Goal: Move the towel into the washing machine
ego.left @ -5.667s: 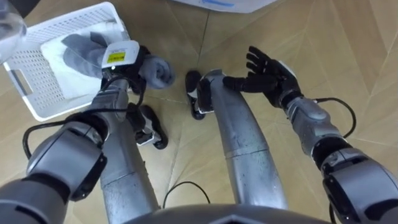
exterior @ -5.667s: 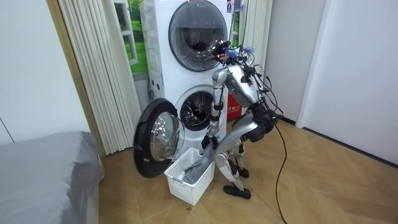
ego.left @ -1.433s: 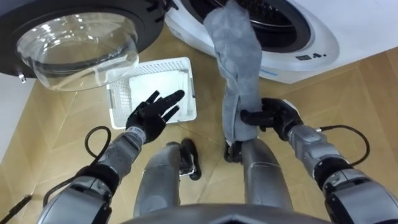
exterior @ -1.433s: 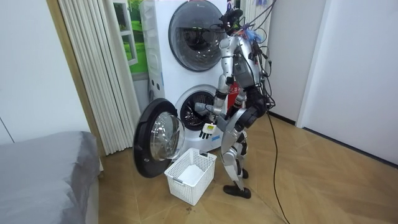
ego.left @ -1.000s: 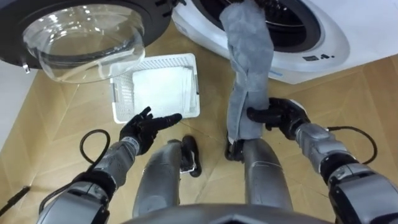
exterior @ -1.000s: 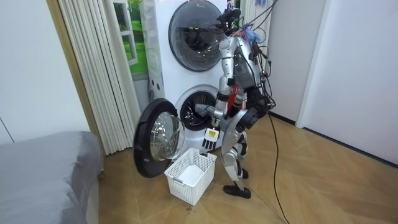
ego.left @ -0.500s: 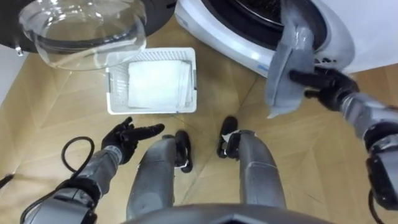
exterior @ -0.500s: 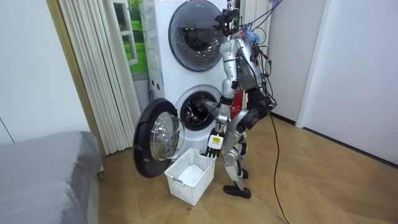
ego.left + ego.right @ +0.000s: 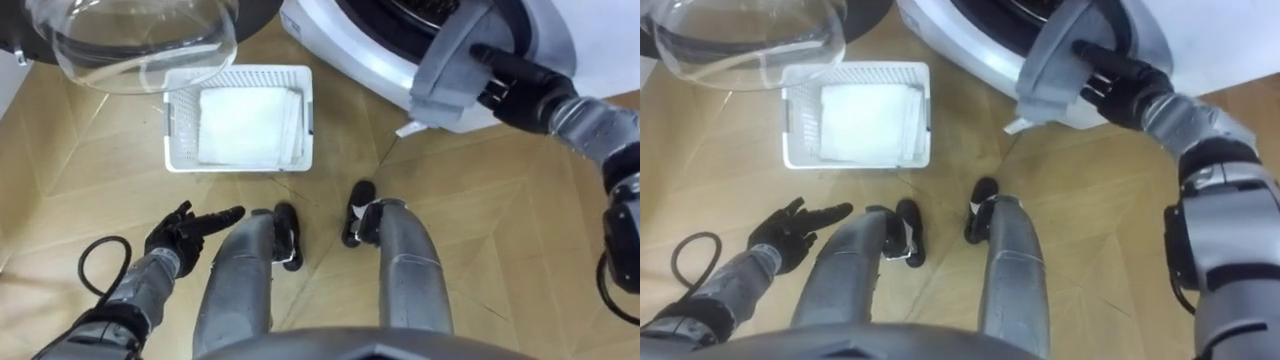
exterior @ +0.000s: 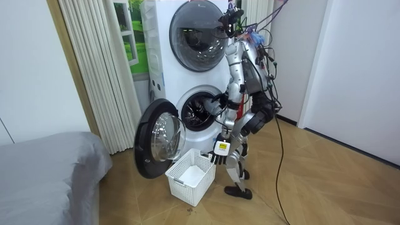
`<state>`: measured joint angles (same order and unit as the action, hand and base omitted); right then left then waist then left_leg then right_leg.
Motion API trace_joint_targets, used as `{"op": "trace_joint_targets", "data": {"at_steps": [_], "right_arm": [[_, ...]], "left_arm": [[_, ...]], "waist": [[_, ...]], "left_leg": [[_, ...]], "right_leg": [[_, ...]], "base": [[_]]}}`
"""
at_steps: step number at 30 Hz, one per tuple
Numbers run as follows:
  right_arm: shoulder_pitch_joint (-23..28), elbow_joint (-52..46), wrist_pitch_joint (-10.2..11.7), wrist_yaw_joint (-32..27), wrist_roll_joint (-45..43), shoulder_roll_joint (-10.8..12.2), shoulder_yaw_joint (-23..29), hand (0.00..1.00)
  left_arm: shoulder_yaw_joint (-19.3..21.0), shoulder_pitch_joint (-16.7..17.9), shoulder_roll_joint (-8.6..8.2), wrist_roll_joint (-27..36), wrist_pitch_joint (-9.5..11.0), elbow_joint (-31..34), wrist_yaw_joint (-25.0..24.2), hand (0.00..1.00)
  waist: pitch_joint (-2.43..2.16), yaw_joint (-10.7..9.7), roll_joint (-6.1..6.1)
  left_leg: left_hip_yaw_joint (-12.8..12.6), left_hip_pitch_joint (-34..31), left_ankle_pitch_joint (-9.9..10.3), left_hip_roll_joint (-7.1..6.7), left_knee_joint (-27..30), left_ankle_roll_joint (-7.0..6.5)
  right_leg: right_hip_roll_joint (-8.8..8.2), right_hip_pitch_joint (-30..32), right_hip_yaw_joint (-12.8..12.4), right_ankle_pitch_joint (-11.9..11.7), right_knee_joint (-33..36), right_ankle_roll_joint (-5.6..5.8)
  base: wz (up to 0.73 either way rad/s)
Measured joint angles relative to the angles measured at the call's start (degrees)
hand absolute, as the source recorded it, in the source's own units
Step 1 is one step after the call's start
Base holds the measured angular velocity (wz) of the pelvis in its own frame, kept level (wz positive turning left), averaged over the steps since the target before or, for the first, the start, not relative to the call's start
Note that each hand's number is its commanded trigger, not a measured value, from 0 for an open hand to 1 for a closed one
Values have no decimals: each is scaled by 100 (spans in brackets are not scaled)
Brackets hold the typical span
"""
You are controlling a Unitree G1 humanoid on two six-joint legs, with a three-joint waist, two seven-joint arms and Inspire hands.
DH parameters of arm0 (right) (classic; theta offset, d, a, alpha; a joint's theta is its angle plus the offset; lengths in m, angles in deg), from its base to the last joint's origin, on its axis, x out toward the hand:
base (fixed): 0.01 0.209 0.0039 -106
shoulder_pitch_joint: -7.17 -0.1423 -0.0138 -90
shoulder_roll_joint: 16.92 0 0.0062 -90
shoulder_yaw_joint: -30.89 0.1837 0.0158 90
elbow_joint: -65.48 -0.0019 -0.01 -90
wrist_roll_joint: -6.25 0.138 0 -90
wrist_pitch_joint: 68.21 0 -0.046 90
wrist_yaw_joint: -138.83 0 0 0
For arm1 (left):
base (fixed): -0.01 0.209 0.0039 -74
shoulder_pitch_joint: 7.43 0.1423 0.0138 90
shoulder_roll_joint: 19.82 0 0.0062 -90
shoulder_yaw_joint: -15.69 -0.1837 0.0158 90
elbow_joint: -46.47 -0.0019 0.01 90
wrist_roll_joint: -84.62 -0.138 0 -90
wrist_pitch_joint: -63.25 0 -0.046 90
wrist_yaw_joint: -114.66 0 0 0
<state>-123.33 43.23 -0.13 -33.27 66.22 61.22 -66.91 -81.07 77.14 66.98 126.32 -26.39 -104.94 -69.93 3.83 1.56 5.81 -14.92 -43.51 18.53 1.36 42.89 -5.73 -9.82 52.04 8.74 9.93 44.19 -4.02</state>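
Left eye view, right hand: the right hand (image 9: 515,82) grips the grey towel (image 9: 448,72), dark fingers closed over its fold, at the mouth of the washing machine (image 9: 345,50).
Left eye view, towel: above the hand it runs into the drum opening. Below the hand its loose end hangs outside, over the white front rim.
Left eye view, left hand: the left hand (image 9: 182,232) is low, with its fingers loosely spread and nothing in them. The basket (image 9: 168,120), holding a white cloth (image 9: 245,125), lies beyond it, well apart.
Room view, stance: the robot stands just before the lower drum with the right hand at the opening. The left hand hangs well short of the basket, and the open door (image 10: 156,140) is beyond that.
Right eye view, risk: much of the towel looks to be outside. If the hand let go here, the hanging end could probably drag the rest out onto the floor.
Right eye view, second risk: an end left on the rim would likely catch in the door. The towel needs pushing deeper before it is released.
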Motion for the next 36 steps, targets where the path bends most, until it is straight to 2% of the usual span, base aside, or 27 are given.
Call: {"op": "trace_joint_targets", "data": {"at_steps": [1, 2, 3, 4, 5, 9, 15, 19, 21, 25, 29, 36], "right_arm": [[-4, 0, -1, -92, 123, 0, 5, 97], [-7, -1, -4, -183, 221, 0, 20, 80], [-8, -4, -7, -232, 308, 0, 34, 55], [-9, -50, -45, -337, 420, 0, 122, 11], [-16, -100, -86, -452, 638, 1, 228, 0], [-15, -100, -87, -772, 1346, 1, 324, 0], [-16, -291, -89, -1302, 2197, 4, 648, 0], [-18, -346, -89, -1792, 2494, 23, 1058, 0], [-68, -355, -88, -2001, 2488, 23, 1148, 0], [-189, -358, -87, -2309, 2489, 23, 1197, 0], [-234, -359, -87, -2561, 2488, 31, 1334, 0], [-274, -359, -80, -2656, 2396, 30, 1381, 0]], "left_arm": [[-1, 5, -10, -5, -2, 44, 65, 0], [1, 9, -20, -9, -3, 91, 134, 0], [6, 12, -29, -20, -5, 125, 173, 0], [31, 17, -48, -39, -5, 183, 234, 0], [34, 14, -86, -92, -5, 206, 310, 0], [18, 20, -237, -138, -27, 216, 532, 0], [-1, 93, -447, -147, -155, 479, 832, 0], [20, 95, -566, -479, -190, 551, 1020, 0], [19, 101, -610, -525, -235, 551, 1065, 0], [27, 122, -648, -533, -249, 551, 1063, 0], [251, 153, -718, -636, -248, 544, 1058, 0], [337, 144, -759, -905, -290, 511, 1053, 0]], "waist": [[0, -1, 0], [-1, 10, -3], [-1, 17, -3], [-2, 21, -4], [-2, 34, -17], [-9, 47, -70], [-48, 86, -155], [-109, 152, -272], [-132, 118, -334], [-123, 83, -435], [-124, 101, -485], [-123, 104, -585]], "left_leg": [[0, -12, 5, -10, 25, -15], [-1, -27, 18, -13, 67, -34], [-2, -35, 20, -19, 78, -38], [-20, -57, 27, -37, 97, -56], [-41, -84, 35, -47, 126, -75], [-51, -90, 49, -81, 163, -110], [-88, -126, 60, -139, 194, -170], [-82, -124, 49, -176, 199, -189], [-78, -123, 52, -211, 235, -203], [-79, -109, 59, -218, 301, -228], [-74, -73, 62, -217, 306, -236], [-80, -52, 62, -217, 297, -256]], "right_leg": [[-16, 13, -2, 5, 27, 12], [-24, 29, -15, 14, 69, 25], [-29, 37, -23, 16, 82, 30], [-52, 78, -48, 25, 123, 46], [-71, 123, -68, 27, 156, 53], [-118, 133, -77, 49, 205, 103], [-212, 197, -72, 79, 286, 145], [-282, 190, -7, 102, 326, 162], [-337, 191, 28, 162, 401, 199], [-361, 158, 42, 179, 449, 233], [-363, 107, 55, 173, 437, 243], [-362, 72, 59, 161, 406, 267]], "base": [[4], [0], [0], [0], [0], [3], [1], [8], [14], [4], [0], [-1]]}}
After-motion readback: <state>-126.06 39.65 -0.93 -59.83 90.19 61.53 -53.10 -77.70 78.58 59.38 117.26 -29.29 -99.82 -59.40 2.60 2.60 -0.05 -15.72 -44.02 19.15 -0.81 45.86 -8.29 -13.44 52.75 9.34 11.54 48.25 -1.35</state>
